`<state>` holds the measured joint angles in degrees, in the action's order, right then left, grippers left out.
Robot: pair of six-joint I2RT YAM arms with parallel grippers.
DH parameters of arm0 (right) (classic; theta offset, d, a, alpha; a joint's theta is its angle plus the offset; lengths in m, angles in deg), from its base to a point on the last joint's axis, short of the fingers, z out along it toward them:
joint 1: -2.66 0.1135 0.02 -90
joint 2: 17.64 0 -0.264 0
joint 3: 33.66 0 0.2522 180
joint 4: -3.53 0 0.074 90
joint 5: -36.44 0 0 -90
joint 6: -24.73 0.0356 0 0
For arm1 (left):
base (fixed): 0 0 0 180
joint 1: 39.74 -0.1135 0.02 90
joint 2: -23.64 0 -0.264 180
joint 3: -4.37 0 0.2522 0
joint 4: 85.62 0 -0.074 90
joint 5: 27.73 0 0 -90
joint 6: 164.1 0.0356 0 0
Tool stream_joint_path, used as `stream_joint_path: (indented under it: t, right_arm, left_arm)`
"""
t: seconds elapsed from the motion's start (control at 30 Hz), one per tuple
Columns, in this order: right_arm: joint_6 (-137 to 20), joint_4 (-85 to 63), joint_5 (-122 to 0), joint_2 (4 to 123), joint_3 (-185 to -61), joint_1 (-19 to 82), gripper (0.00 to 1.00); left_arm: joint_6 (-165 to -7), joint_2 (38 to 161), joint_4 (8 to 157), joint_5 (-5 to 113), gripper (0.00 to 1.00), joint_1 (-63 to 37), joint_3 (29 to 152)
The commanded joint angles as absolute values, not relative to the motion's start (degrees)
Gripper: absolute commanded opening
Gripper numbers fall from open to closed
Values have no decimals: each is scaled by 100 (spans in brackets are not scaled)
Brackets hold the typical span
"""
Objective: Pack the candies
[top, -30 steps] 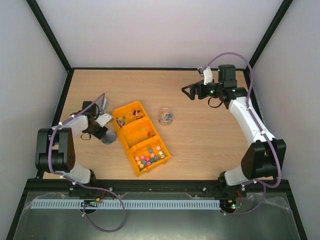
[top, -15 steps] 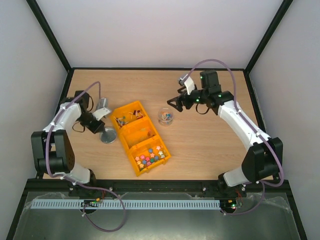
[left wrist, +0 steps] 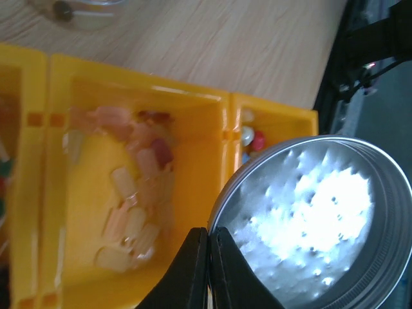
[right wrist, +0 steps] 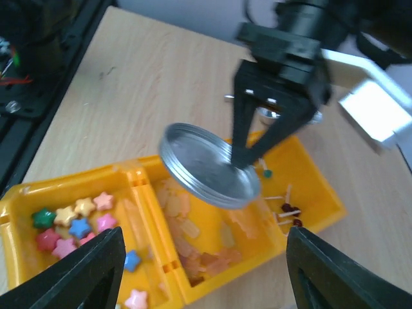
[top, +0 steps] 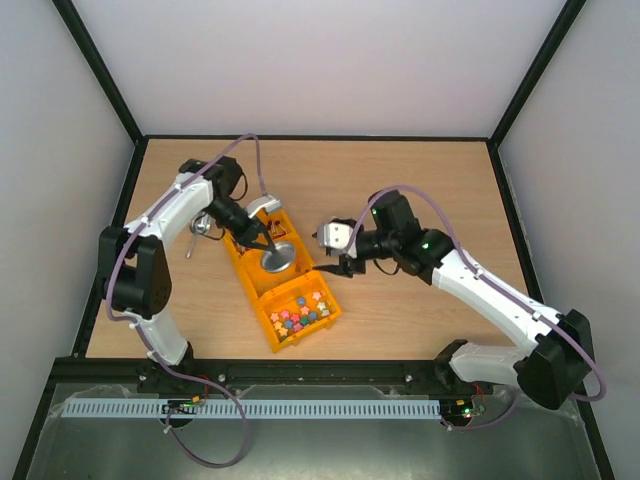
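Metal lid clamped in my left gripper now hangs over candies in the tray; right gripper, gaping empty, came nearer.

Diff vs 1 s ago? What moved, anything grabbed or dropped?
Left gripper, jaws still shut on the lid, carried it from left of the tray to above its middle compartment. Right gripper swung in from the far right corner to where the jar stood beside the tray, jaws open, nothing seen held. Tray unmoved; jar hidden in the top view.
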<state>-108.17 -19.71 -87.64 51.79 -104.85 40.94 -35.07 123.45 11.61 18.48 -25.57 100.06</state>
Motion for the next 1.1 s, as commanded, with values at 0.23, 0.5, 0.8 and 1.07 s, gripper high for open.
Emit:
stream_joint_path:
  t: [0.23,0.5,0.8,1.07]
  right_arm:
    - [-12884,-1514,-8284,5150,-9921,4830,60]
    - [-13786,-1548,-8163,5241,-9800,4841,50]
    - [-14289,-1510,-8007,5332,-9763,4879,35]
    - [-14537,-1426,-7820,5413,-9720,4924,26]
  left_arm:
    - [-3771,12888,655,1070,2,-1925,10427]
    - [-3840,12955,646,1119,2,-1712,10443]
    - [-3909,13002,653,1096,2,-1663,10476]
    - [-3945,13065,651,1036,2,-1641,10523]
